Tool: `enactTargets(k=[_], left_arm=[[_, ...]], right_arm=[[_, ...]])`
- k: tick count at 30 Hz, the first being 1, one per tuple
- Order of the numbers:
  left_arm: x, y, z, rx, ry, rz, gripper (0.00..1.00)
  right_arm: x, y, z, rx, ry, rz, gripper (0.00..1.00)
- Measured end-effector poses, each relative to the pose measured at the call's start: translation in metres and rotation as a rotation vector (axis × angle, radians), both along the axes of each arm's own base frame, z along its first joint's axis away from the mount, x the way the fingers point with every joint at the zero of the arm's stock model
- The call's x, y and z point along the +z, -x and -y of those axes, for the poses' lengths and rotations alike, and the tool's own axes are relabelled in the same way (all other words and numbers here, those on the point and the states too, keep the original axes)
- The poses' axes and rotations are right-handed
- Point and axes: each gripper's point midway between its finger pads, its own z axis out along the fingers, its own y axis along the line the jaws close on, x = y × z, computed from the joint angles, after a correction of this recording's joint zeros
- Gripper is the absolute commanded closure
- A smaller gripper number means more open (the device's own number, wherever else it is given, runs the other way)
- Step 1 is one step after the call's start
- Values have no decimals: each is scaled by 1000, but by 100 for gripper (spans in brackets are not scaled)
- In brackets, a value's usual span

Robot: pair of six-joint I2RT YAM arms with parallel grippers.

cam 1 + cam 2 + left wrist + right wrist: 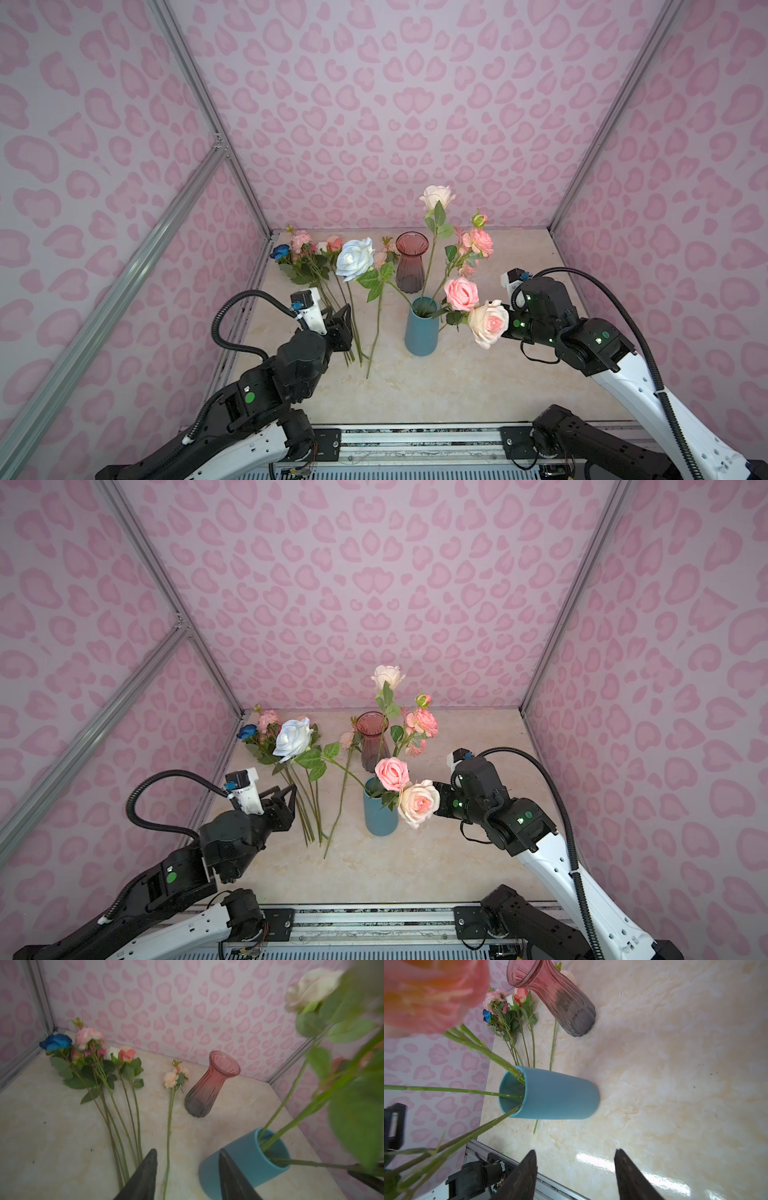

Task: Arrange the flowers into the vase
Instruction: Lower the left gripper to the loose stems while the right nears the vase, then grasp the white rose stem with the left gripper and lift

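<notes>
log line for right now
left hand open | right hand open | blue vase part filled | loose flowers on table

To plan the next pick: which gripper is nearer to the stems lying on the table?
Left. The left gripper is right above the lying stems; the right gripper is to the right of the blue vase, by the peach rose.

In both top views the large peach-and-cream rose bloom (489, 323) hides the front of the right gripper (575, 1150). The lower ends of the green stems (446, 1089) are out of sight inside the matte blue cylinder vase (422, 332). In the right wrist view a pink-orange bloom (431, 993) is blurred and cut by the edge, so I cannot tell which rose it is. In the left wrist view the near green leaves (357, 1122) are blurred too.
</notes>
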Motion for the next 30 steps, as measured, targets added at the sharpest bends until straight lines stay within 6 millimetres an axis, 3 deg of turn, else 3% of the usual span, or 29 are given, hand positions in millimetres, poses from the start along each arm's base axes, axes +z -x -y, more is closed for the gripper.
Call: enactTargets(k=[2, 5, 9, 17, 23, 26, 30], left_arm=[[-35, -2, 0, 28, -10, -68, 57], [-54, -2, 2, 35, 15, -94, 52], [-71, -12, 12, 35, 28, -117, 51], [-150, -54, 49, -22, -25, -317, 52], [-180, -74, 84, -118, -2, -383, 53], [-201, -72, 100, -180, 11, -431, 56], [-214, -65, 116, -238, 16, -460, 56]], right_arm=[[-13, 8, -5, -6, -27, -34, 42], [-27, 14, -12, -11, -48, -74, 43], [-40, 7, -19, -48, -56, -86, 45], [-78, -21, -11, -171, -51, -98, 46], [-98, -30, -6, -199, -63, -112, 45], [-107, -33, -1, -204, -63, -123, 44], [-112, -33, 3, -185, -46, -123, 44]])
